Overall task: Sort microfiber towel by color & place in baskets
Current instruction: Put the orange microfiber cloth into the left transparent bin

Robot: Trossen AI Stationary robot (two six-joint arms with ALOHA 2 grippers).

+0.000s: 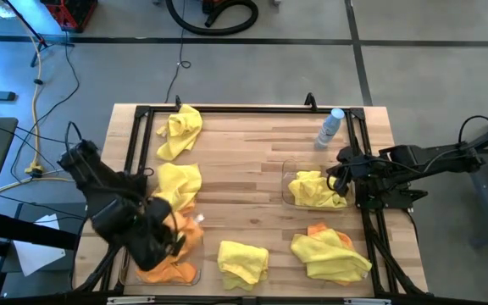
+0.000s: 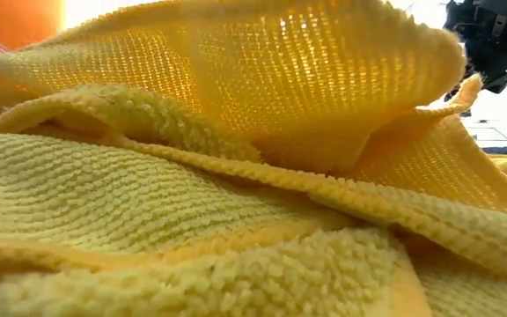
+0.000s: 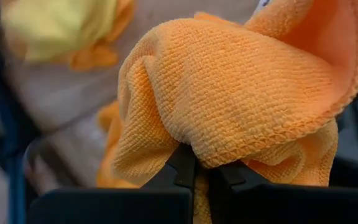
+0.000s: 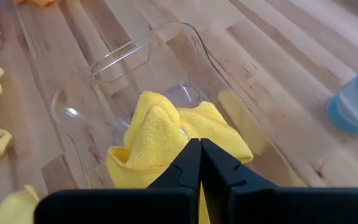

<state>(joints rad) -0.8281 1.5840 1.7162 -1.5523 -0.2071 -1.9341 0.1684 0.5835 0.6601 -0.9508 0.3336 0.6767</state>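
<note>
We find the left gripper (image 1: 169, 233) closed on an orange towel (image 3: 241, 93), held over the left basket (image 1: 163, 269) at the near-left corner of the table (image 1: 252, 152). In the left wrist view the cloth bunches above the pinched fingers, and more orange cloth lies in the basket below.

The right gripper (image 1: 339, 180) sits at the right basket (image 4: 135, 56), fingers closed together with nothing clearly between them. It is right over the yellow towel (image 4: 166, 130) lying in that basket; we cannot tell whether it touches the cloth.

Yellow towels remain loose on the table:
- 1 at the far-left corner (image 1: 180, 132)
- 1 beside the left arm (image 1: 180, 182)
- 1 at the near edge, centre (image 1: 243, 260)
- 1 at the near right (image 1: 332, 256), with an orange edge (image 1: 318, 229) showing at its far side

A clear bottle (image 1: 330, 128) stands just beyond the right basket. The low view is filled by a yellow towel lying close against the camera.

Our judgement: the step in hand is depositing the orange towel. To do it well, the left gripper should be brought down well inside the basket walls before opening, so no corner drapes over the rim, then lifted straight up clear of the pile. The right gripper should rise without snagging the yellow cloth beneath it.
</note>
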